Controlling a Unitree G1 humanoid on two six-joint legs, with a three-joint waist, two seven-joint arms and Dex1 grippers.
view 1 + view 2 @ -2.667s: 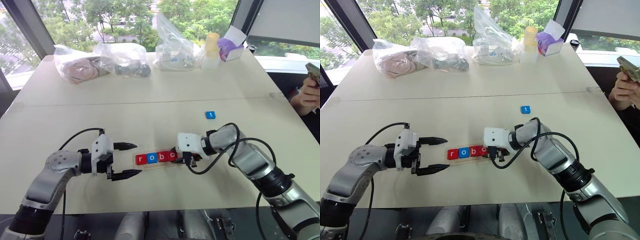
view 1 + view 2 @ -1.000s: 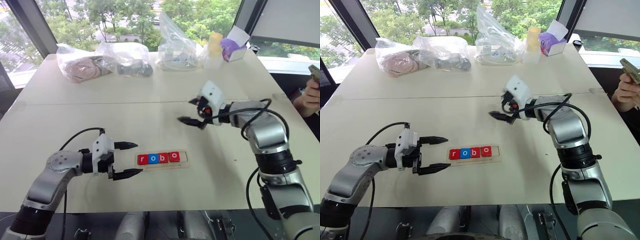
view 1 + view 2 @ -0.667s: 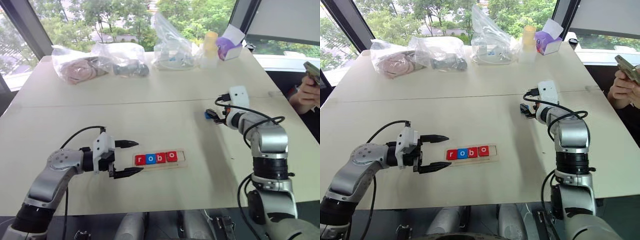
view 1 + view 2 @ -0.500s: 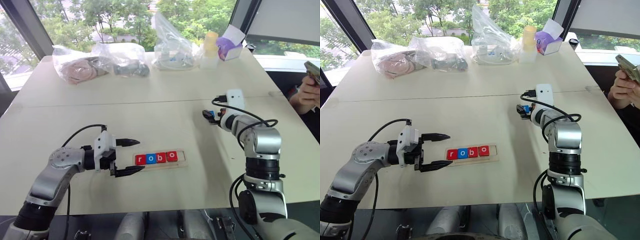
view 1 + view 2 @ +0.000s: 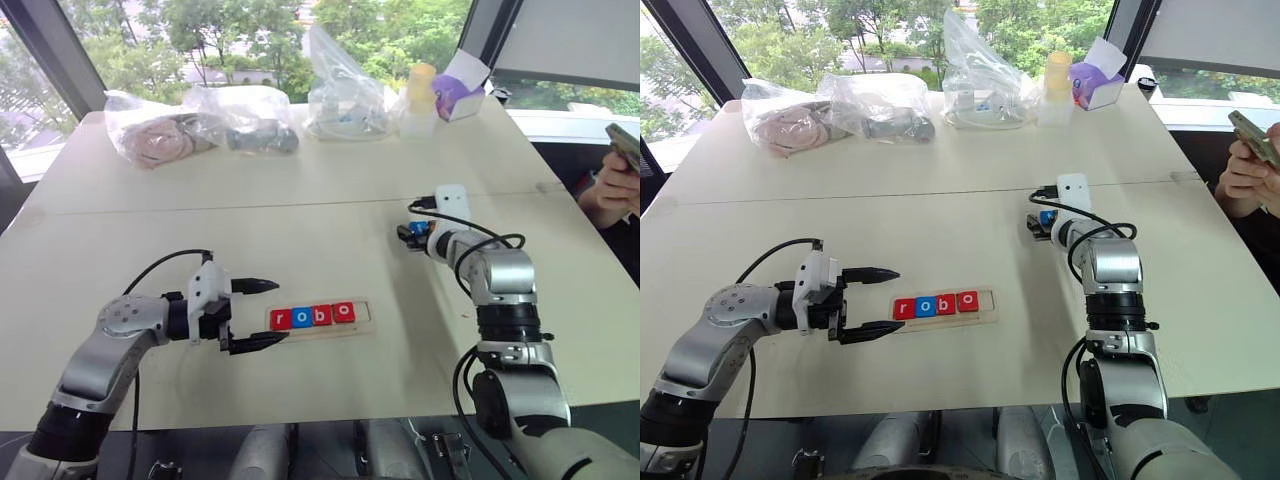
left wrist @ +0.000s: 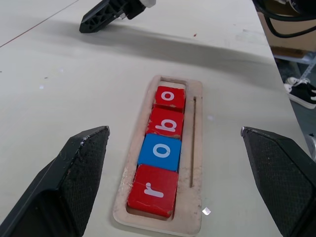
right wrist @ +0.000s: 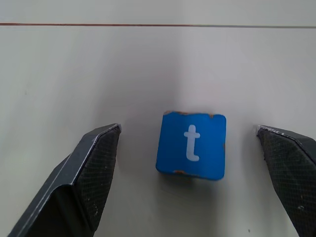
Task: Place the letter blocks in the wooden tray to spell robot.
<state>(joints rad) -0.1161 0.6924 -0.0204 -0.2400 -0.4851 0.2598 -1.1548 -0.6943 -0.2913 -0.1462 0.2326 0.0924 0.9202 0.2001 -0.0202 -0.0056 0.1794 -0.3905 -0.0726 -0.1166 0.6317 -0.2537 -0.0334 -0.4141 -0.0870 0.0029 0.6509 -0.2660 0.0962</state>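
We see the blue t block [image 7: 192,144] lying flat on the counter [image 5: 300,215], squarely between our right gripper [image 7: 190,173]'s wide-spread fingers [image 7: 94,168], touching neither. We judge a straight close would catch it; the left gripper [image 5: 258,315], also wide and empty, waits beside the wooden tray [image 5: 366,321] holding r, o, b, o.
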